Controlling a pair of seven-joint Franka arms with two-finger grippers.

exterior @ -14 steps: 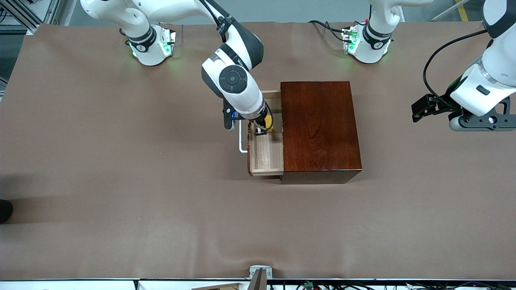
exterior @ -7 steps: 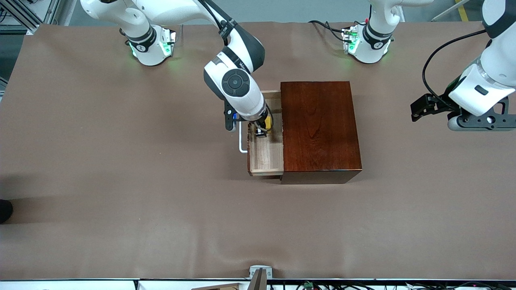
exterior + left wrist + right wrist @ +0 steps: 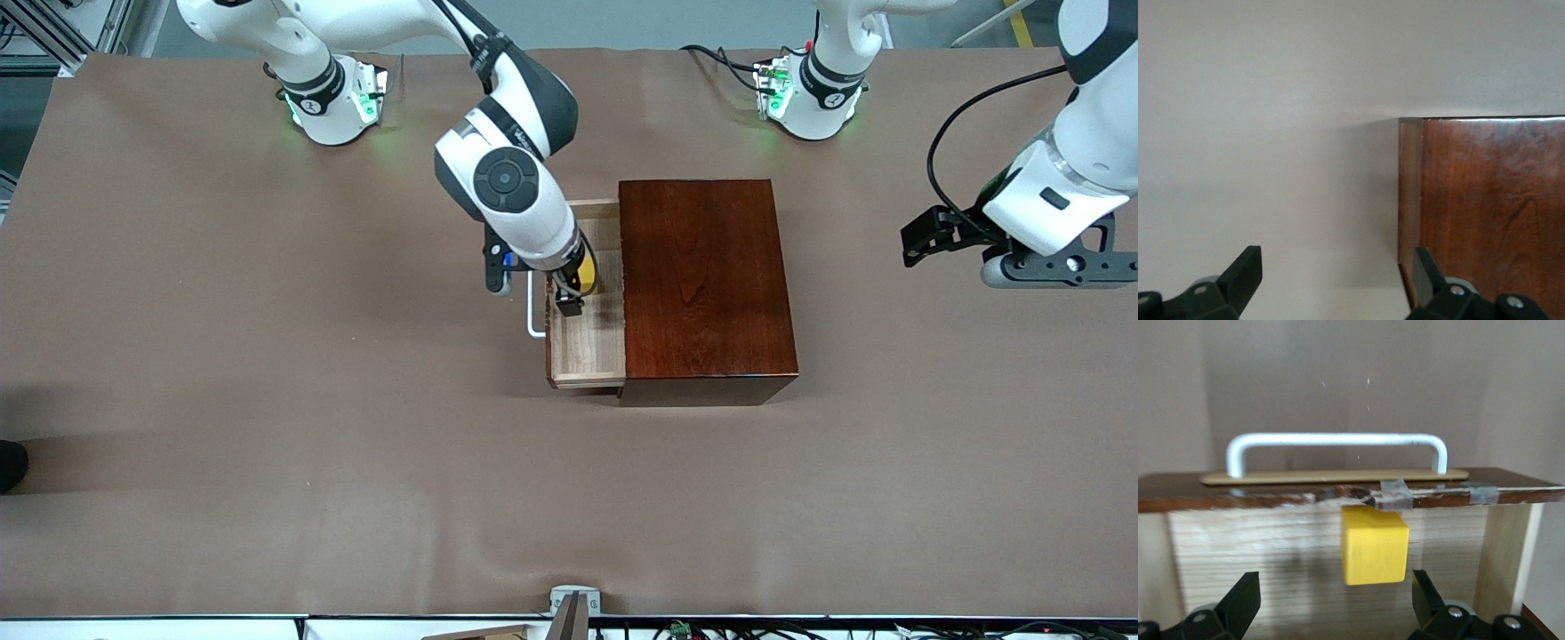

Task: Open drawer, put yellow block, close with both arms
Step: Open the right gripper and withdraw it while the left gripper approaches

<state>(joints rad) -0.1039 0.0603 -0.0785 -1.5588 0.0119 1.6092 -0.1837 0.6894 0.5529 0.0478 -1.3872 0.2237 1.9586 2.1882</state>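
right gripper (image 3: 1331, 603) now spread, lifted off the yellow block (image 3: 1375, 545) in the open drawer (image 3: 587, 342), left gripper (image 3: 1335, 280) spread

the white jointed right arm's black two-finger hand (image 3: 570, 300) points down, fingers spread; the left arm's hand (image 3: 1337, 283) waits aloft, fingers apart.
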